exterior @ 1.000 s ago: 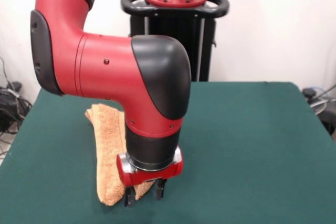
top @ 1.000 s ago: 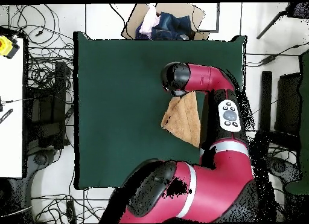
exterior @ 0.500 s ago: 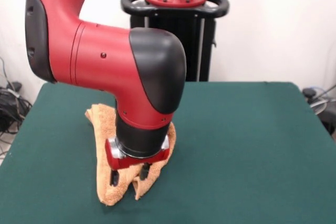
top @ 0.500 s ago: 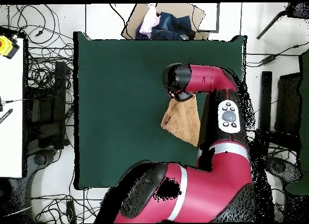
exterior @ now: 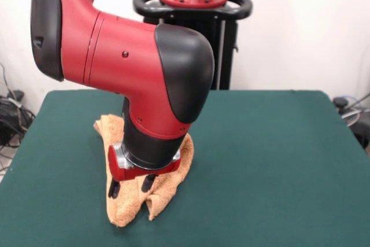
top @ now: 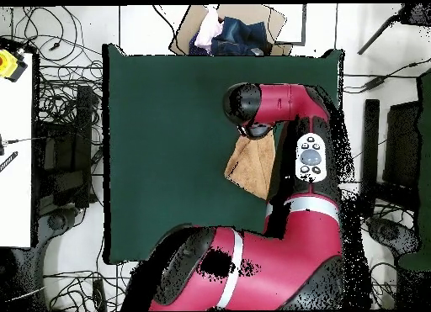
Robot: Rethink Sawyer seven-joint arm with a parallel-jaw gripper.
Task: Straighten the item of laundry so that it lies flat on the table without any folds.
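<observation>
The item of laundry (exterior: 122, 209) is a light orange-tan towel lying crumpled and folded on the left part of the dark green table (exterior: 277, 172). A lobe of it bulges out to the right of the wrist. My gripper (exterior: 131, 186) hangs just above the towel's middle, its two black fingers (exterior: 114, 188) apart and holding nothing. In the overhead view the towel (top: 252, 167) shows as a folded wedge beside the arm. The arm's wrist (top: 242, 104) hides the gripper there.
The robot's black pedestal (exterior: 193, 33) stands behind the table's far edge. An open box of clothes (top: 227, 31) sits beyond the table's top edge in the overhead view. Cables lie on the floor around the table.
The gripper has risen and moved left and back from the towel's near end to over its middle. The towel's right lobe has come into view.
</observation>
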